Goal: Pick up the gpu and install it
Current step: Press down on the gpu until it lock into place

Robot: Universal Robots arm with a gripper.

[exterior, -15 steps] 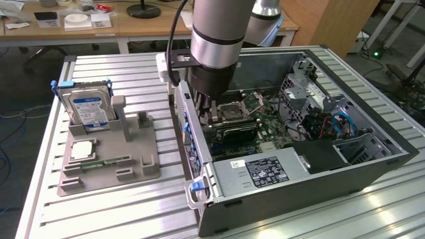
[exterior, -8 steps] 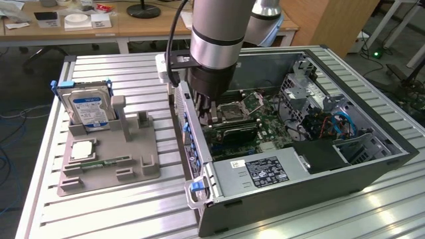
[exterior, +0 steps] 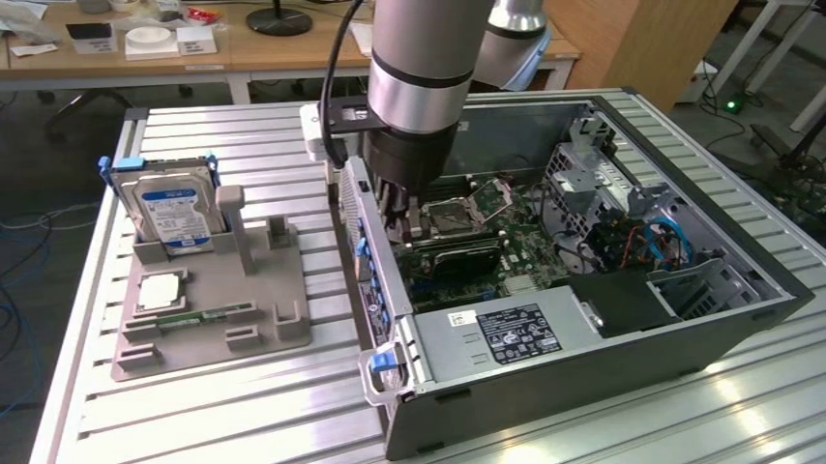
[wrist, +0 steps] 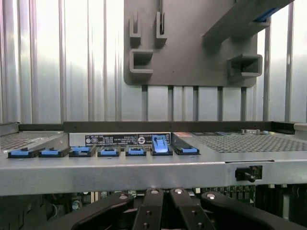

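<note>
A ribbed metal table (exterior: pixel 232 416) carries the work, with a wooden desk (exterior: pixel 258 56) and clutter behind it. On the exterior view's right half of the table lies an open computer case (exterior: pixel 620 372), its side off, showing the main board (exterior: pixel 516 242), cables and a silver power box (exterior: pixel 516 333) with a black label. Beside it, on the exterior view's left, sits a grey plastic holder (exterior: pixel 220 280). A hard drive (exterior: pixel 174 213) with a blue and white label stands upright in the holder, and a square silver chip (exterior: pixel 159 290) and a narrow green memory stick (exterior: pixel 200 316) lie flat on it. The two upright slots in the middle of the holder are bare.

The arm reaches down into the case near its perforated rear wall. The gripper (exterior: pixel 398 217) hangs just above the board with its fingers drawn close together; in the wrist view the gripper (wrist: pixel 163 201) shows its black links meeting in the middle. A dark flat card that looks to be the gpu (exterior: pixel 448 256) sits on the board just below the fingers, next to the chip socket. Whether the fingers pinch it cannot be told.

The wrist view looks over the case's rear edge (wrist: pixel 144 172), where a row of blue clips (wrist: pixel 109 152) runs, one raised, towards the holder (wrist: pixel 192 52) on the table (wrist: pixel 72 57)
</note>
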